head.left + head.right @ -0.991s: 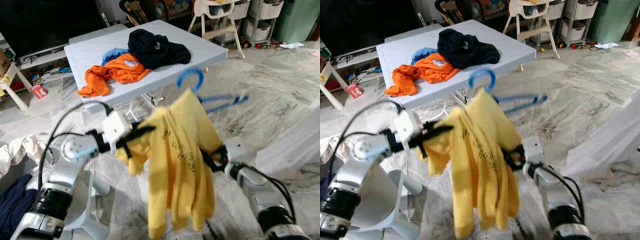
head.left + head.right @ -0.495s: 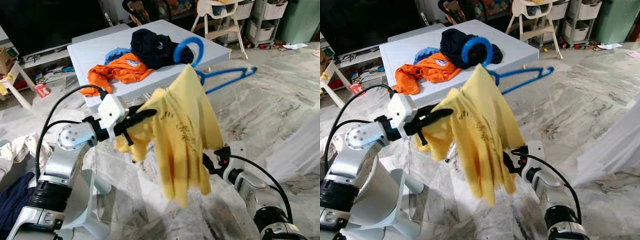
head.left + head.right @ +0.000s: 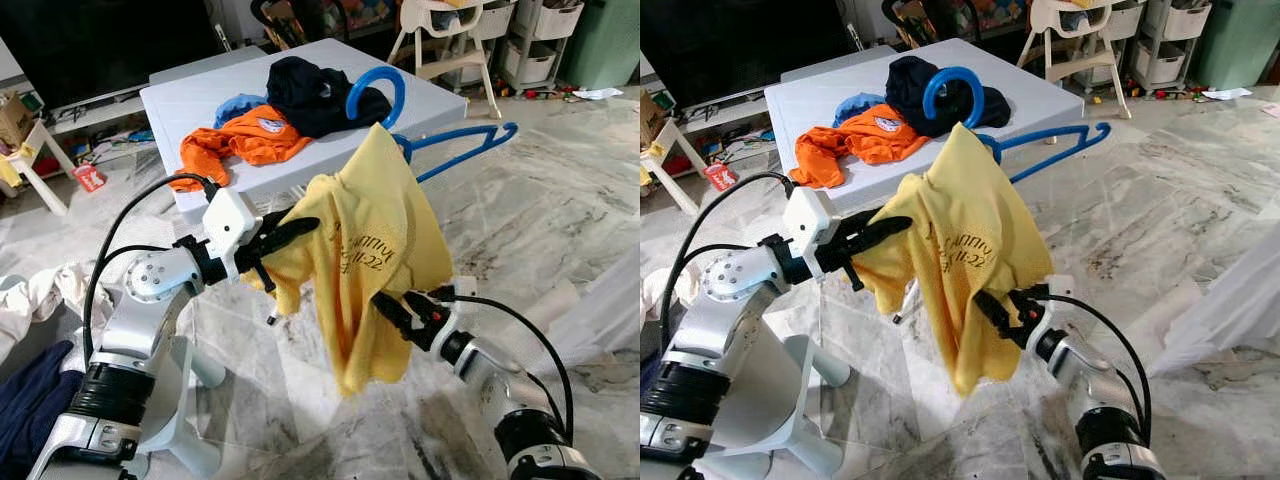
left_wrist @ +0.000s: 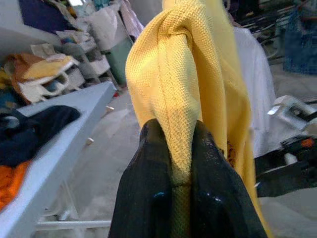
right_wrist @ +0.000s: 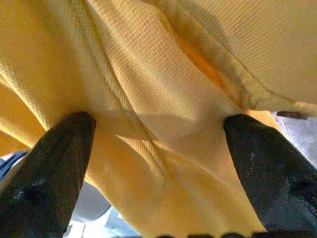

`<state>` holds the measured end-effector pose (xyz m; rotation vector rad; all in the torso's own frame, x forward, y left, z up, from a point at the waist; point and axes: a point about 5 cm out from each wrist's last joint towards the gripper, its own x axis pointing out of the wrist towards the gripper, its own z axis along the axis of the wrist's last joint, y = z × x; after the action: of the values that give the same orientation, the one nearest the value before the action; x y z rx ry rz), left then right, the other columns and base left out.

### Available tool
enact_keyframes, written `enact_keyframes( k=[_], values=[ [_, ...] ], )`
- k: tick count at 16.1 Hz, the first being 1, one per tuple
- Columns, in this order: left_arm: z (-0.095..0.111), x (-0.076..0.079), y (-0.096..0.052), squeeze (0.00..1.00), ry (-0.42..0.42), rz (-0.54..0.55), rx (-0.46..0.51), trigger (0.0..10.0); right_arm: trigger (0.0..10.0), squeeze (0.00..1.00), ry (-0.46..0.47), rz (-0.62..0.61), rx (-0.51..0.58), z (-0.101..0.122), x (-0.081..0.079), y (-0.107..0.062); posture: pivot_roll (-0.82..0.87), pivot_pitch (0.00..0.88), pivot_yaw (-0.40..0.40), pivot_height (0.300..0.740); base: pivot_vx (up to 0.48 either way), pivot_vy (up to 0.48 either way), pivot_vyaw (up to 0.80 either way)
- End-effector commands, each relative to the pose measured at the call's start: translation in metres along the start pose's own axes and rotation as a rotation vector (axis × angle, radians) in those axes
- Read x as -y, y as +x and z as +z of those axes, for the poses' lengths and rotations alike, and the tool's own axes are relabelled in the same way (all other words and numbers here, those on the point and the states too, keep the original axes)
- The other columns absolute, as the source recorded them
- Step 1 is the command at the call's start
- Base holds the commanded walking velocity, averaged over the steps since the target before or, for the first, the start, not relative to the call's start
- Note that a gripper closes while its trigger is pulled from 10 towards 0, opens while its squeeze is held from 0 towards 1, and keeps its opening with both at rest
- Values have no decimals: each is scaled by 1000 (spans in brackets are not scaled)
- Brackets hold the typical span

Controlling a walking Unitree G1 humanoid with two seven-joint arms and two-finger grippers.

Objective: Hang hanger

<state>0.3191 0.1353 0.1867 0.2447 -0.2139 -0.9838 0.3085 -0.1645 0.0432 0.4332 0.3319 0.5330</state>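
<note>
Pinching the yellow shirt (image 3: 375,250) in my left gripper (image 3: 296,232), right gripper (image 3: 392,312) spread wide against cloth, I'm risking it sliding off the blue hanger (image 3: 440,150).

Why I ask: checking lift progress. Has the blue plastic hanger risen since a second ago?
Yes. The blue plastic hanger hook now overlaps the white table; earlier it sat below its edge.

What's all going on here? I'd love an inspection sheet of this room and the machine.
Surface: white table, marble floor.
Job's things: yellow shirt on blue hanger, held in the air.
Clutter: orange shirt, dark garment on the table.
Grippers: left end effector shut on shirt fabric; right end effector open, against the shirt.
Cables: black cable along the left arm.
Surroundings: high chair, storage bins.
</note>
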Motion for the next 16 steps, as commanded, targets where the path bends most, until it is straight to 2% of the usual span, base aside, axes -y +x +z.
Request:
enact_keyframes(
  k=[1, 2, 3, 8, 9, 10, 14, 16],
  values=[
    [12, -1, -1, 0, 6, -15, 50, 0, 10000, 824, -2, 13, 1, 2, -4, 5, -107, 16, 103, 740, 0, 0, 0],
    [15, -1, -2, 0, 1, -18, 59, 0, 10000, 490, -1, 13, 0, 3, -4, 6, -106, 17, 102, 740, 0, 0, 0],
    [20, -1, -2, 0, 5, -32, 74, 0, 10000, 0, -10, 1, -11, 2, -4, 8, -101, 17, 101, 740, 0, 0, 0],
    [54, 0, -1, 0, -24, -78, 168, 0, 10000, 0, 12, 25, -66, -11, -10, 13, -82, 11, 102, 740, 0, 0, 0],
    [56, 1, -1, 0, -29, -84, 174, 0, 4667, 0, 15, 26, -67, -13, -11, 13, -77, 9, 99, 740, 0, 0, 0],
    [60, 2, -1, 0, -29, -92, 178, 0, 0, 0, 15, 29, -56, -13, -12, 15, -77, 9, 99, 740, 0, 0, 0],
    [64, 5, -4, 0, -51, -108, 179, 0, 0, 0, -2, -26, -30, -8, -8, 16, -74, 7, 97, 740, 0, 0, 0],
    [66, 7, -4, 0, -62, -114, 178, 0, 0, 0, -17, -158, 12, 0, 6, 11, -74, 6, 96, 740, 0, 0, 0]
  ],
)
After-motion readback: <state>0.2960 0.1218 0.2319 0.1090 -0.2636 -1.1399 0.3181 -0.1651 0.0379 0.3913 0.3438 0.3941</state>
